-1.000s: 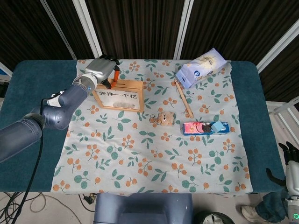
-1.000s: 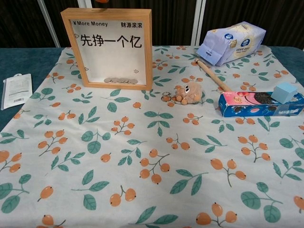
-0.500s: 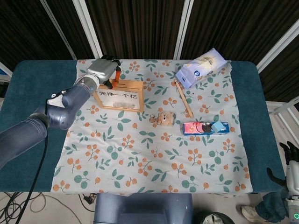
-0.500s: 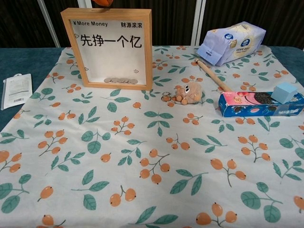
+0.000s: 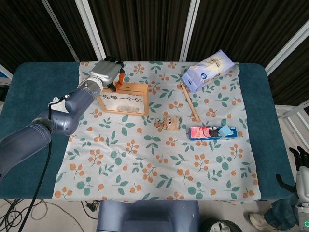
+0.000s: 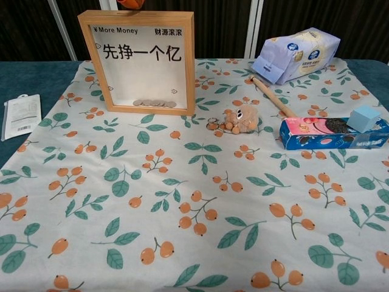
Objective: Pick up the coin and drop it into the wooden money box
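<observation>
- Hovering my left robot hand (image 5: 107, 72) over the wooden money box (image 6: 141, 61) top edge, far left; whether it pinches anything, I cannot tell.
- Right robot hand (image 5: 300, 166) hangs off the counter's near right, fingers loosely apart.

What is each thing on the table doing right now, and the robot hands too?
Money box: upright, coins lying at its bottom.
Left hand: over the box's top edge, fingers curled; coin not visible.
Right hand: raised at the table's side, off the table.
Tissue pack: lying tilted.
Stick: lying flat.
Plush toy: lying down.
Cookie box: flat, blue block on it.
</observation>
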Available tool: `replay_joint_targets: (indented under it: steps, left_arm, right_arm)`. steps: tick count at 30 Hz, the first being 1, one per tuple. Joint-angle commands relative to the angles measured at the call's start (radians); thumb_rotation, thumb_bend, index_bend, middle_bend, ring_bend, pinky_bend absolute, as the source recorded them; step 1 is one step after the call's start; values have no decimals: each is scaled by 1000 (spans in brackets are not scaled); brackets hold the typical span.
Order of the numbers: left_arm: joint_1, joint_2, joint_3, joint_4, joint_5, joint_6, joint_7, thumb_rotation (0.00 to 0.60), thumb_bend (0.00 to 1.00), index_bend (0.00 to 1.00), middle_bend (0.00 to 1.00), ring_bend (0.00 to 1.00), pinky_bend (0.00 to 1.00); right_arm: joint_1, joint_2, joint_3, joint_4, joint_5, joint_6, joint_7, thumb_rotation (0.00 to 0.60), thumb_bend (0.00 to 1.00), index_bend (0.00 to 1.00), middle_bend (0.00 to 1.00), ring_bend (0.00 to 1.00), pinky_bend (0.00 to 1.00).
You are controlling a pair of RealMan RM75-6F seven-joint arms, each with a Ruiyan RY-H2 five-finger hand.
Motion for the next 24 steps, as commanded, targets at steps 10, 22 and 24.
replay_joint_targets:
  steps: [10, 22, 24]
  left_arm:
    - [-5, -4, 11, -2, -5, -2, 7, 600, 661, 569, 157, 0, 0]
    - [-15, -13, 24, -3, -13, -1, 18, 600, 640, 569, 154, 0, 0]
    - [-16, -14, 25, -3, -14, -1, 18, 600, 638, 566, 152, 0, 0]
  right_arm:
    - [0, 1, 0, -1, 2, 0, -2, 600, 369, 127, 46, 19, 0]
    - [-1, 1, 1, -2, 2, 2, -2, 600, 369, 126, 46, 19, 0]
    - [-1, 1, 2, -2, 2, 2, -2, 600, 369, 127, 46, 19, 0]
